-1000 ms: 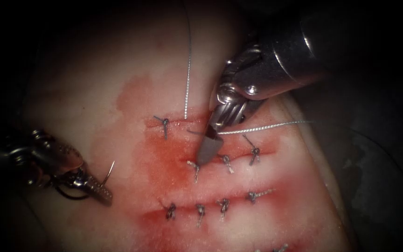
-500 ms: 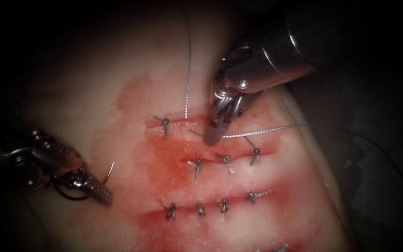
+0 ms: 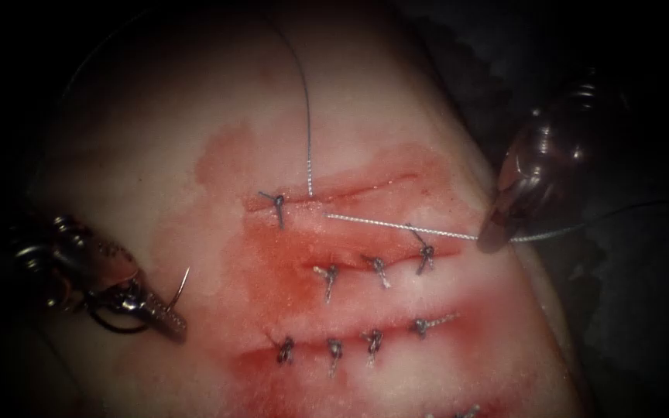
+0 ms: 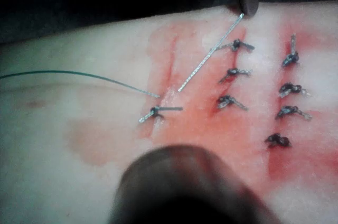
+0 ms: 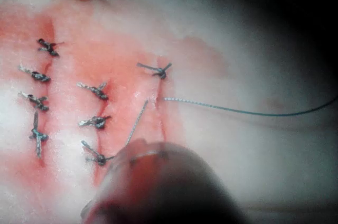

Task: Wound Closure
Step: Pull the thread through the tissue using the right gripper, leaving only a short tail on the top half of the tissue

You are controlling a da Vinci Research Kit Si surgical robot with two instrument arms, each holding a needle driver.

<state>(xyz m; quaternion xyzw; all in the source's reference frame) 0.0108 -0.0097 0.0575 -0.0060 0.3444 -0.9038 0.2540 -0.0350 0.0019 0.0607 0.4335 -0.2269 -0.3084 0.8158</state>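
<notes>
Left hand (image 3: 156,310) at eight o'clock is clenched on the needle (image 3: 181,286), clear of the tissue (image 3: 156,155). Right hand (image 3: 493,236) at three grips taut thread (image 3: 396,225); overpulling risks tearing the cut (image 3: 327,197).

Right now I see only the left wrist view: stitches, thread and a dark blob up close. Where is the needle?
Observer: The left tool holds the needle, gripped a short way back from its point.
Operator: Is it stuck in the meat?
Observer: No, it is not in the tissue; it sits left of the cuts.
Operator: And the other tool?
Observer: The right tool has its jaws shut on the thread, right of the top cut.
</notes>
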